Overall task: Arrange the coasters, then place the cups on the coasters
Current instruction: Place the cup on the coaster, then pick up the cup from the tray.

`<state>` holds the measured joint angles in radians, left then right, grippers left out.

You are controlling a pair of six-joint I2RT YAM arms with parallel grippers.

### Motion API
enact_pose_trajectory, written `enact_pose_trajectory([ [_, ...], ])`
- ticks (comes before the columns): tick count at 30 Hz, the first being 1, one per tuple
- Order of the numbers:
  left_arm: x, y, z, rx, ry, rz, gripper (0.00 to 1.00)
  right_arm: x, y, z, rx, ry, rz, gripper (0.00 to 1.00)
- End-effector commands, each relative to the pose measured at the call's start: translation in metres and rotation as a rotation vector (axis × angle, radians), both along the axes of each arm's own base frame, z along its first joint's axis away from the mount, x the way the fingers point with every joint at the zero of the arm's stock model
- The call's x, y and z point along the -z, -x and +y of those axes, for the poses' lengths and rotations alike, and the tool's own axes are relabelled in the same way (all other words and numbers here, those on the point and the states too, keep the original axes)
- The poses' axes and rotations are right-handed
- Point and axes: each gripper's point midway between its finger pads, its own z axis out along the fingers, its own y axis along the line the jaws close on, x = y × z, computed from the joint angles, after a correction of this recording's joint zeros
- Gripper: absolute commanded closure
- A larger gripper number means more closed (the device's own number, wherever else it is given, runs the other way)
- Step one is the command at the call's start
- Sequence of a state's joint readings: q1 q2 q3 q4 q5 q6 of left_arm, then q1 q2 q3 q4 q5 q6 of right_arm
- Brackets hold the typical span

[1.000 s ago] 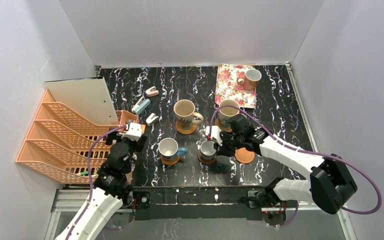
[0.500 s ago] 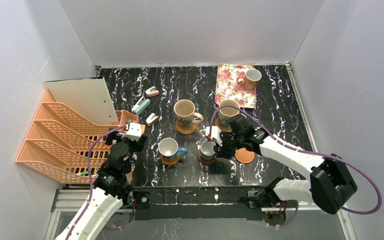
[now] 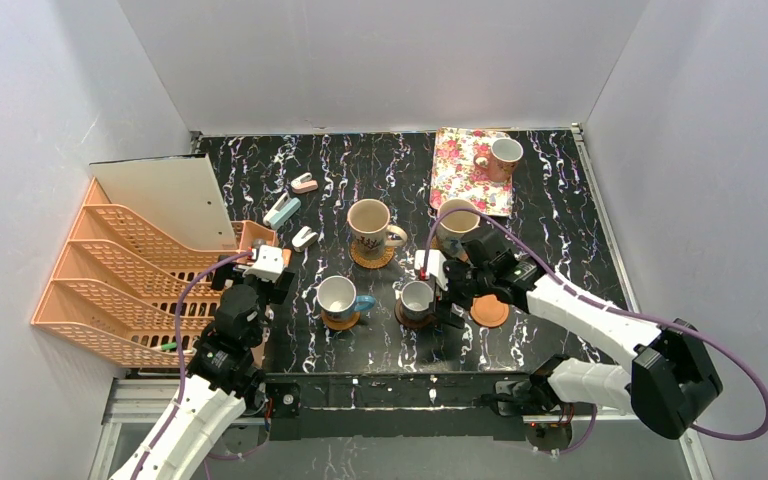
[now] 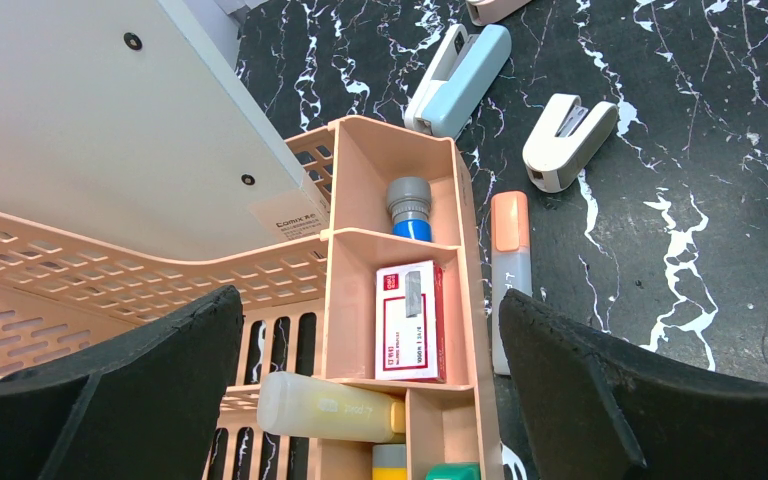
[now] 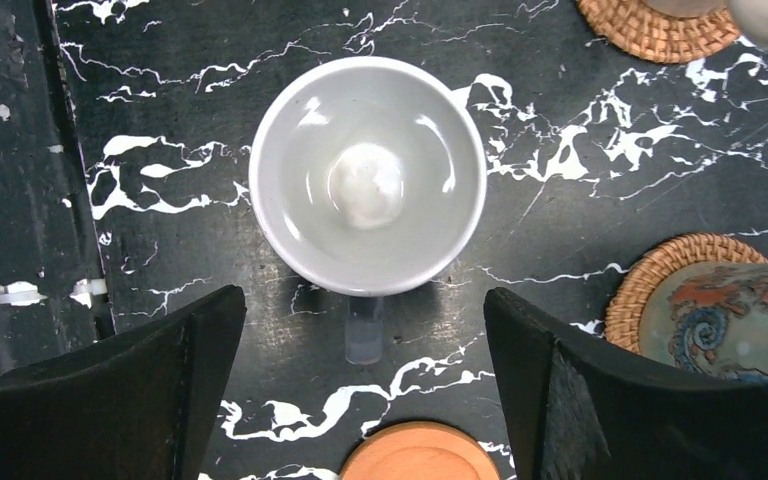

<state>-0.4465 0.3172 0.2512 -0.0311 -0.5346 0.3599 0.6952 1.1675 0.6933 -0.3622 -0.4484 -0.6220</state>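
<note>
My right gripper (image 3: 447, 292) (image 5: 362, 325) stands open just right of a small white-lined cup (image 3: 417, 297) (image 5: 367, 175). The cup's handle (image 5: 364, 335) points in between the jaws without touching them. This cup sits on a dark brown coaster (image 3: 415, 320). A bare smooth orange-brown coaster (image 3: 488, 311) (image 5: 420, 455) lies under my wrist. A blue-handled cup (image 3: 337, 297) and two beige cups (image 3: 370, 225) (image 3: 457, 222) stand on coasters. Another cup (image 3: 505, 155) rests on the floral tray (image 3: 460, 170). My left gripper (image 3: 260, 265) (image 4: 370, 305) hangs open over a peach organiser (image 4: 465, 250).
A peach file rack (image 3: 110, 280) fills the left side. Staplers (image 3: 282, 210) (image 3: 304, 237) (image 3: 304, 182) lie near it. The organiser holds a staples box (image 4: 410, 320), a glue bottle (image 4: 325, 405) and a small tube (image 4: 410, 205). A correction pen (image 4: 508, 270) lies beside it.
My right gripper has gone from shut on the small cup's handle to wide open. The cup stays on the dark coaster. The left arm has not moved.
</note>
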Motion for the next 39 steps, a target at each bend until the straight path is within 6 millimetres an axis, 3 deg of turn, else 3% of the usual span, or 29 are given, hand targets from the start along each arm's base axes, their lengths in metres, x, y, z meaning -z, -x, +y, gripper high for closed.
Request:
enact_pose_trajectory([
  [1, 0.003, 0.0, 0.003, -0.011, -0.004, 0.001, 0.02, -0.031, -0.012, 0.007, 0.008, -0.078, -0.061, 0.02],
  [7, 0.003, 0.0, 0.002, -0.011, -0.004, 0.001, 0.02, -0.068, -0.026, 0.007, 0.082, -0.188, -0.159, 0.02],
  [13, 0.002, 0.0, 0.002, -0.011, -0.004, 0.001, 0.02, -0.113, -0.058, -0.012, 0.29, -0.335, -0.324, 0.02],
  [17, 0.002, 0.0, 0.003, -0.013, -0.004, -0.001, 0.02, -0.143, -0.1, -0.044, 0.56, -0.387, -0.428, 0.02],
  [22, 0.0, 0.0, 0.003, -0.016, -0.004, -0.003, 0.02, -0.169, -0.153, -0.104, 0.965, -0.36, -0.511, 0.02],
  [26, -0.004, 0.001, 0.004, -0.018, 0.0, -0.007, 0.02, -0.186, -0.184, -0.16, 1.28, -0.374, -0.497, 0.02],
  [29, -0.011, 0.0, 0.002, -0.008, -0.009, -0.002, 0.02, -0.199, -0.211, -0.191, 1.405, -0.378, -0.419, 0.02],
  [35, -0.017, 0.0, 0.004, -0.001, -0.06, 0.039, 0.02, -0.213, -0.274, -0.212, 1.522, -0.344, -0.423, 0.02],
  [39, -0.008, 0.003, 0.005, -0.002, -0.065, 0.054, 0.02, -0.206, -0.324, -0.211, 1.558, -0.322, -0.426, 0.02],
])
